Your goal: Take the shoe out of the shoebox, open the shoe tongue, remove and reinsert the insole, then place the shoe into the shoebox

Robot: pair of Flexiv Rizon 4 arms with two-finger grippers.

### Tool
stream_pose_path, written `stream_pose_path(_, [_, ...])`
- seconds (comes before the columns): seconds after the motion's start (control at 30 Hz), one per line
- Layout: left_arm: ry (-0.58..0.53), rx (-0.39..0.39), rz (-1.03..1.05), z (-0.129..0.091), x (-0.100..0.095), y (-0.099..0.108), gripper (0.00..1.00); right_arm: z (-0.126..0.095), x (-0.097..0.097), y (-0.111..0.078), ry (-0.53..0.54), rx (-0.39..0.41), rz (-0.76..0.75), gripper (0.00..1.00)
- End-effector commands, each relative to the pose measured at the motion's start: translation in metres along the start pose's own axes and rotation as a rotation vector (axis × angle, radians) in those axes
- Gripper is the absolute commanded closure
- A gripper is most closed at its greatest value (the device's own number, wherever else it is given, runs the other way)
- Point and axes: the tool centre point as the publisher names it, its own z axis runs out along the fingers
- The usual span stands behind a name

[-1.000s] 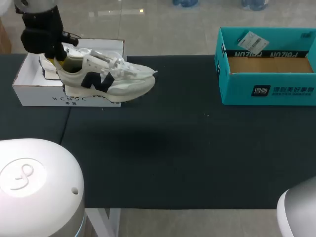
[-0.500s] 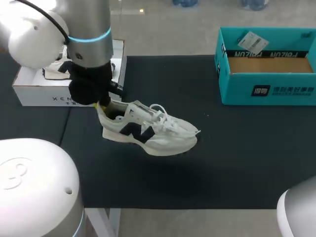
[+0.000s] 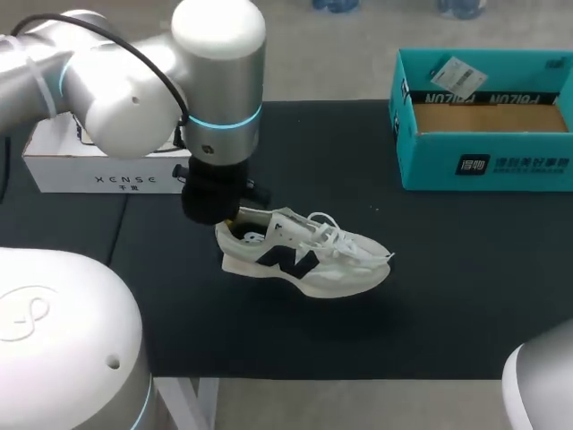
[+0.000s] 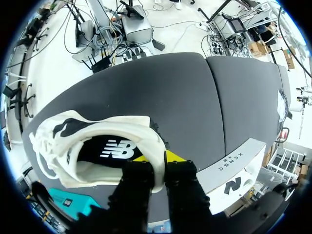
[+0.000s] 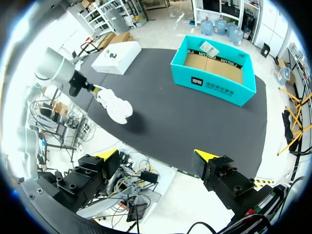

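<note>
A white sneaker (image 3: 304, 255) with a dark side logo sits low over the black mat near the table's middle, toe pointing right. My left gripper (image 3: 235, 218) is shut on its heel collar. In the left wrist view the collar is pinched between the yellow tips of that gripper (image 4: 156, 158), and the shoe (image 4: 92, 146) stretches out to the left. The sole is clear of the mat. The white shoebox (image 3: 98, 170) stands at the far left, partly hidden by my left arm. My right gripper (image 5: 158, 156) is open and holds nothing, high up and off the table's front edge.
A teal cardboard box (image 3: 483, 166), open on top, stands at the back right with a tag lying inside. In the right wrist view the same teal box (image 5: 214, 73) and the white shoebox (image 5: 117, 57) sit at opposite ends of the mat.
My left arm has carried the sneaker from above the white shoebox rightward and toward the front, lowering it over the middle of the mat. The right arm has not moved.
</note>
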Motion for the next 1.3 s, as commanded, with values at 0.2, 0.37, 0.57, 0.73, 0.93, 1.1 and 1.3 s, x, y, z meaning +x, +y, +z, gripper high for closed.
stream_pose_path(0.2, [0.051, 0.077, -0.037, 0.023, -0.041, 0.027, 1.00, -0.001, 0.000, 0.004, 0.000, 0.009, 0.001, 0.00])
stream_pose_path(0.37, [0.075, 0.093, -0.088, 0.031, -0.048, 0.034, 1.00, -0.001, 0.000, 0.004, 0.000, 0.009, 0.001, 0.00])
stream_pose_path(0.57, [0.100, 0.111, -0.136, 0.041, -0.052, 0.033, 1.00, -0.001, 0.000, 0.004, 0.000, 0.009, 0.001, 0.00])
stream_pose_path(0.73, [0.127, 0.117, -0.144, 0.051, -0.059, 0.032, 1.00, -0.001, 0.000, 0.004, 0.000, 0.009, 0.001, 0.00])
stream_pose_path(0.93, [0.144, 0.103, -0.139, 0.059, -0.062, 0.027, 1.00, -0.001, 0.000, 0.004, 0.000, 0.009, 0.001, 0.00])
stream_pose_path(1.1, [0.155, 0.120, -0.140, 0.065, -0.060, 0.027, 0.00, -0.001, 0.000, 0.004, 0.000, 0.009, 0.001, 0.00])
stream_pose_path(1.3, [0.086, 0.092, -0.180, 0.036, -0.042, 0.035, 0.00, -0.001, 0.000, 0.004, 0.000, 0.009, 0.001, 0.00])
